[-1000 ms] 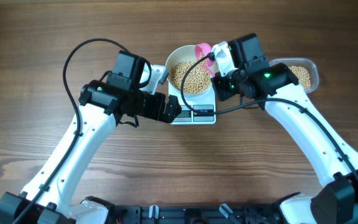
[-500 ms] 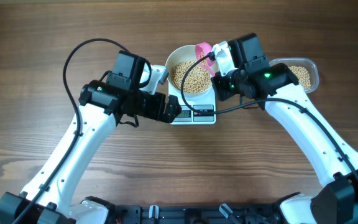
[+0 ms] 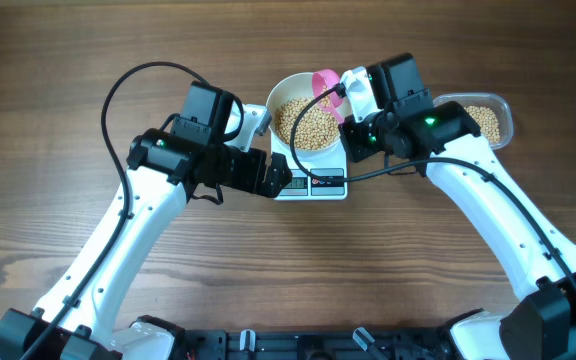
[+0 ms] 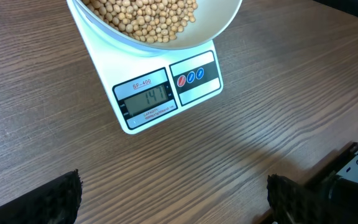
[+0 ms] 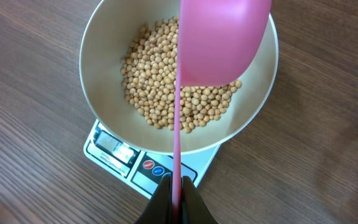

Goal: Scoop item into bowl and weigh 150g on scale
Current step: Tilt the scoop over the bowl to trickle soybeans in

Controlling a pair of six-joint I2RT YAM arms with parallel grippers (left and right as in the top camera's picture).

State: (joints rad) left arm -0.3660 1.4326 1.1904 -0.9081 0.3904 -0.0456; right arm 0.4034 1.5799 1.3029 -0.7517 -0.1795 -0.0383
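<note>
Many tan beans (image 5: pixel 166 93) in bowl (image 5: pixel 93 81); right pincer (image 5: pixel 176 186) tight on scoop (image 5: pixel 222 37), left pincer (image 4: pixel 174 202) wide.

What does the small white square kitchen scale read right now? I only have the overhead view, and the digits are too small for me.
Observer: In the left wrist view the white square scale shows 147 on its grey display.
Operator: Is the right gripper really clamped on the pink plastic scoop?
Observer: Yes. The right wrist view shows the right gripper shut on the thin handle of the pink plastic scoop, with its cup over the round white bowl of tan round beans.
Operator: And the left gripper?
Observer: The left gripper is open and holds nothing, over the wooden table in front of the scale.
</note>
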